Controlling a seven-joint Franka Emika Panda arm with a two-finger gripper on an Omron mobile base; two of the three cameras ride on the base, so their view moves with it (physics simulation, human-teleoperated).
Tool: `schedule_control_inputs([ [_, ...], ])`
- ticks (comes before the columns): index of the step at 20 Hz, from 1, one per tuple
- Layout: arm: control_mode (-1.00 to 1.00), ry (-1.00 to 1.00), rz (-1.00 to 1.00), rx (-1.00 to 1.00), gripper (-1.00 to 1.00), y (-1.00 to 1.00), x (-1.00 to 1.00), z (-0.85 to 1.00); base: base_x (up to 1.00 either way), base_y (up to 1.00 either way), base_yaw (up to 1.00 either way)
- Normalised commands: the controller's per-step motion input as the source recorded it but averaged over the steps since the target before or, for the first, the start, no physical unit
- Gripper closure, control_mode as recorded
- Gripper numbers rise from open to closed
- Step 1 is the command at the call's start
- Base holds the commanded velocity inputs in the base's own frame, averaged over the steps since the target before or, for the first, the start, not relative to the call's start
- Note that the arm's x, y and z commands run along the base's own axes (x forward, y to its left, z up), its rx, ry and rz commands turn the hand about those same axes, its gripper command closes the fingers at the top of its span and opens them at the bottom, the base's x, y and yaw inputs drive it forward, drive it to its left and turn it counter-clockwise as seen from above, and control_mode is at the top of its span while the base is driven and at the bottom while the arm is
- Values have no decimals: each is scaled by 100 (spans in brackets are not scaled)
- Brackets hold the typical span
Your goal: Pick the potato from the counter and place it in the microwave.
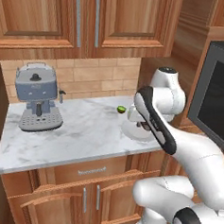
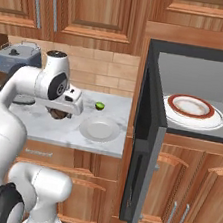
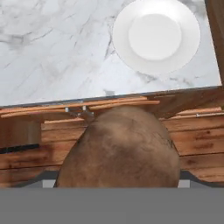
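The dark brown, lumpy potato (image 3: 120,148) looms large at the bottom of the hand view, between my fingers. In the right base view my gripper (image 2: 62,110) is shut on the potato (image 2: 57,114) and holds it well up, in front of the marbled counter's front edge, left of a white plate. The microwave (image 2: 198,50) stands to the right with its dark door (image 2: 145,154) swung wide open. Inside it lies a red-rimmed plate (image 2: 194,112). In the left base view my own arm hides the hand, and the microwave door (image 1: 214,102) shows at the right edge.
An empty white plate (image 2: 99,130) (image 3: 156,35) (image 1: 136,131) lies near the counter's front right. A small green fruit (image 2: 99,106) (image 1: 121,109) sits behind it. A grey-blue coffee machine (image 1: 37,97) stands at the back left. Wooden cabinets hang above and run below the counter (image 3: 52,52).
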Motion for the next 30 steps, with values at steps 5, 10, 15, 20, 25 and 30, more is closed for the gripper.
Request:
schedule_control_inputs([
  [5,-100,7,33,-4,100,0,-98,13,0,0,0],
  [10,100,0,1,0,100,1,0,0,-16,0,0],
  [15,100,0,0,0,100,0,0,0,-100,1,-1],
  [20,100,0,0,0,100,0,0,0,-100,3,-13],
  [25,100,0,0,0,100,0,0,0,-100,10,-15],
  [30,100,0,0,0,100,0,0,0,-100,-7,-9],
])
